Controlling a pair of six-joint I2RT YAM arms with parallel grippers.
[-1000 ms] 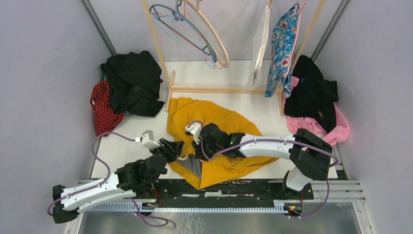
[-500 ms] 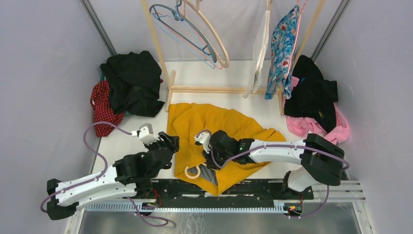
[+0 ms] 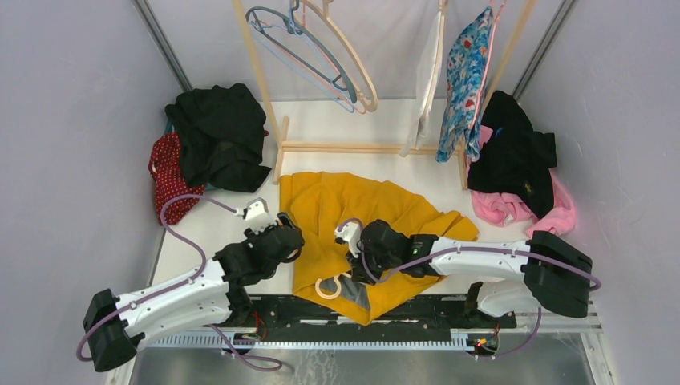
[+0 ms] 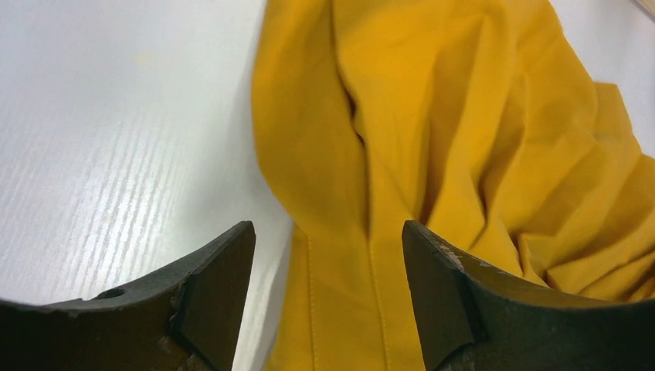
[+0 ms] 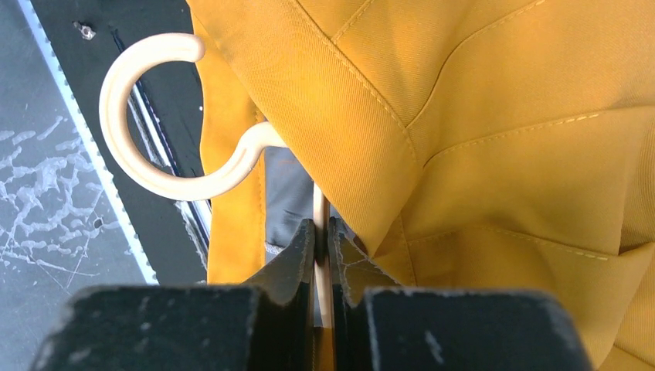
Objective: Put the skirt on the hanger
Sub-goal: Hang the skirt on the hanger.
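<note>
The right tool (image 5: 322,232) is pressed together on the thin stem of the cream hanger (image 5: 112,104), just below its hook. The hook pokes out from under the edge of the yellow skirt (image 3: 353,208) at the lower centre of the top view, over the dark rail (image 3: 417,309). The rest of the hanger is hidden by the fabric.

The left tool (image 4: 328,232) is spread wide and pinches nothing. It sits low at the skirt's left border, where a folded seam meets the white surface (image 3: 208,233).

The skirt lies crumpled across the middle of the surface, between the two arms and the wooden rack (image 3: 345,148) above it in the frame.
</note>
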